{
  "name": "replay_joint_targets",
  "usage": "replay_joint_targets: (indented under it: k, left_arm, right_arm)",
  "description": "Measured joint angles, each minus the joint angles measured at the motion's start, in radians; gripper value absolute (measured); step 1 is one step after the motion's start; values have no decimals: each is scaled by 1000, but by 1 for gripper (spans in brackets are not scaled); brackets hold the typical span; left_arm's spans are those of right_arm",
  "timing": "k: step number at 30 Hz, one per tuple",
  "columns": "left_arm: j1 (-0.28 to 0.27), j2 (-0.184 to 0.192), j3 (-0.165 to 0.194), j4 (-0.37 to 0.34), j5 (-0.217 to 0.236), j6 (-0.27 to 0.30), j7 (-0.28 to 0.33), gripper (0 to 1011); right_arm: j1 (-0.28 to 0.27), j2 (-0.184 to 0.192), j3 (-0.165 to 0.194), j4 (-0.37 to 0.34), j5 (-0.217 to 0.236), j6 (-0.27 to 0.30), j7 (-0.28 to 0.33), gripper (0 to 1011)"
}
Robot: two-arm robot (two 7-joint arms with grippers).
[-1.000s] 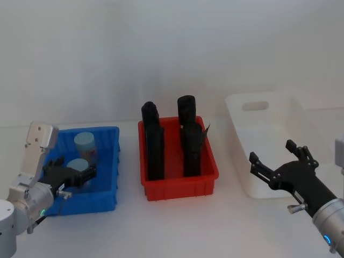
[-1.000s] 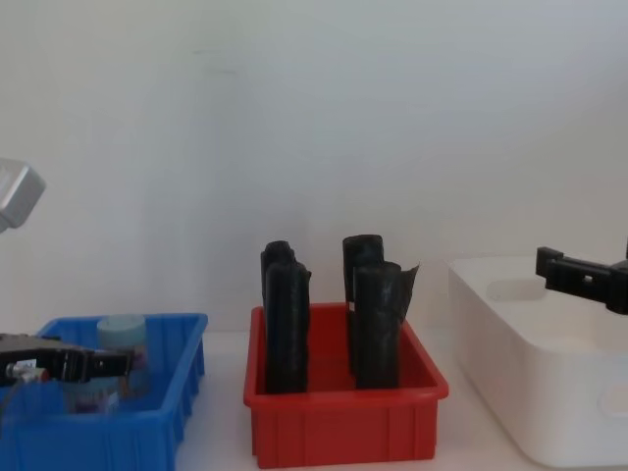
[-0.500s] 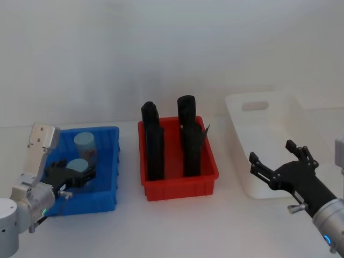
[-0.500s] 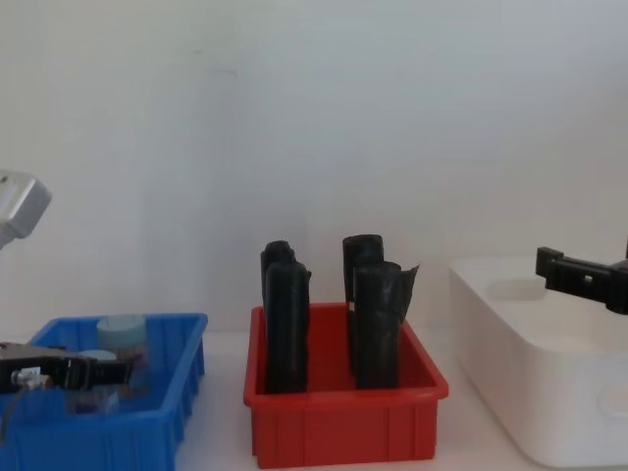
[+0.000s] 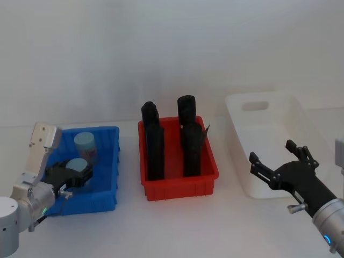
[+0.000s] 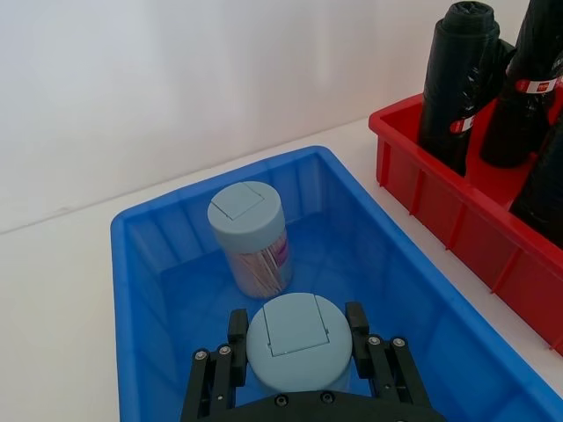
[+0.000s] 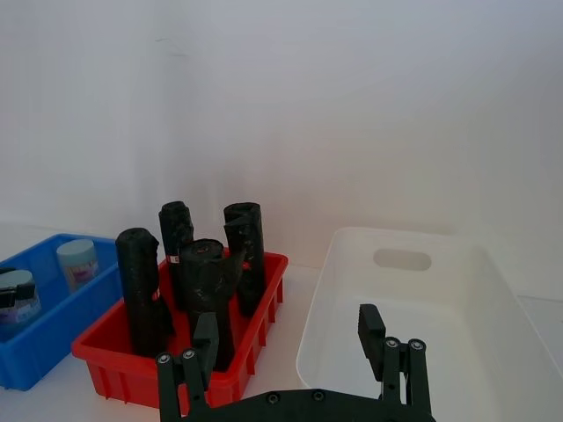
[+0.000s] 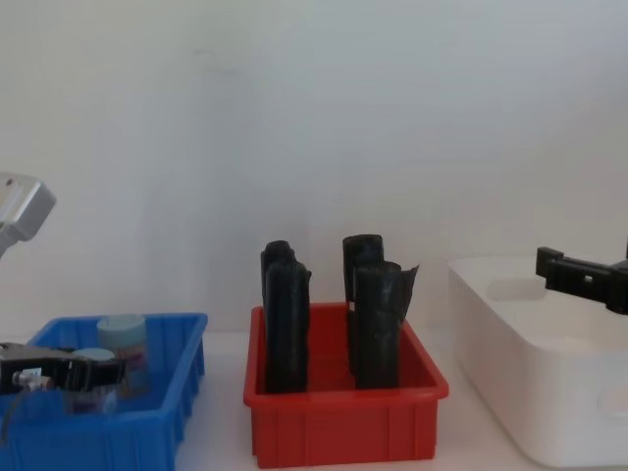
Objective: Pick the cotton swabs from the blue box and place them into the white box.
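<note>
Near jar [image 5: 78,164]: one; we log it toward the front of the blue box [image 5: 86,206], clear body with a pale blue lid.
Far jar [image 5: 86,145]: one; same make, standing at the back of the blue box, just behind the near jar and apart from it.
Jar tally: we count two, both inside the blue box.
Jar axis: both stand upright, long axis vertical, lids facing up; in the left wrist view the far jar's pinkish label and pale sticks show on its side.
Left gripper [image 6: 296,327]: one; low over the front of the blue box, jaws closed on the near jar, one finger pressed to each side just under the lid.
Right gripper [image 5: 272,152]: one; held above the worktop [image 5: 177,226] at the front of the white box [image 5: 242,145], jaws spread wide and gripping nothing.
Boxes: we count three in a row across the worktop, with the blue box at the left, the red bin [image 5: 180,188] in the middle and the white box at the right.
Rolls [image 5: 156,145]: we count four, black, standing upright in the red bin in two pairs, front and back.
White box: one; taller than the other two, with an oval handle cut-out in its far wall.
</note>
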Motion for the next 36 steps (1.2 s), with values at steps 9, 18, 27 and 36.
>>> replay_joint_targets:
  k: [9, 18, 27, 36]
  left_arm:
    - [12, 11, -6, -50, 13, 5, -3, 671]
    - [34, 35, -19, -164, 30, 30, -31, 671]
    - [50, 62, -29, -286, 43, 83, -92, 671]
    - [55, 86, -37, -393, 43, 137, -182, 671]
  right_arm:
    - [0, 0, 0, 0, 0, 0, 0, 1002]
    - [0, 0, 0, 0, 0, 0, 0, 1002]
    - [0, 0, 0, 0, 0, 0, 0, 1002]
    - [0, 0, 0, 0, 0, 0, 0, 1002]
